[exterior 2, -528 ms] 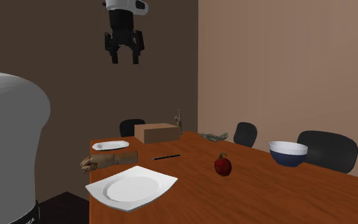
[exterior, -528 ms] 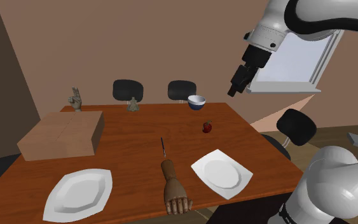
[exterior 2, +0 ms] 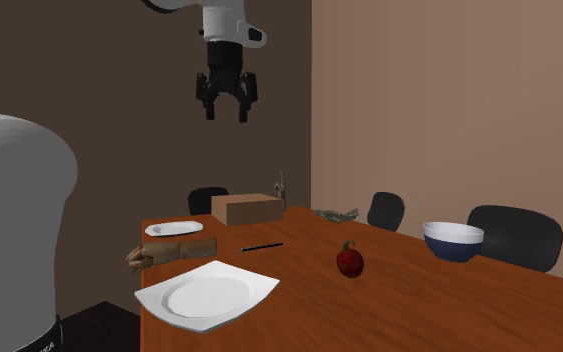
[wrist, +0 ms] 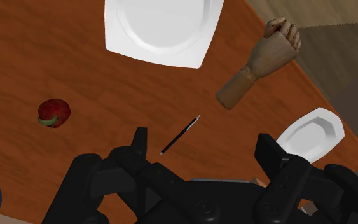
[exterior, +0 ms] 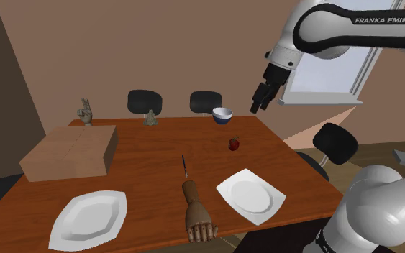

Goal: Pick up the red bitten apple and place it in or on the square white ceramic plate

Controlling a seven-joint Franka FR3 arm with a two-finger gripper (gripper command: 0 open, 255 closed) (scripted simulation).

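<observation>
Apple [exterior: 234, 144] sits small and dark red on the brown table [exterior: 150, 144], out in the open, between the blue-and-white bowl [exterior: 223, 114] at the far end and the square plate [exterior: 249, 195] near the stand. It touches neither, and nothing crowds it. High above, the gripper [exterior 2: 226, 115] hangs well clear of the tabletop with its fingers spread and nothing between them. So this looks like the approach, with the pick not yet made.

From the wrist camera the apple lies off to one side, outside the line between the two fingers, and a thin black pen [wrist: 179, 135] lies closer to the gap. That's the thing to fix first: slide across until the fruit sits squarely between the fingers, then drop. Coming down off-centre would likely nudge a round fruit and set it rolling.

Hold the fingers wide all the way down and close across the fattest part of the body, low enough to catch the belly. The stalk pokes up on top, so the grip should go below it. Which side carries the bite I can't make out from here, so a gentle squeeze is the safe call.

The carry looks short afterwards. The plate is flat and bare, with the wooden hand [exterior: 196, 212] just beside it, so give that some room on the way over.
</observation>
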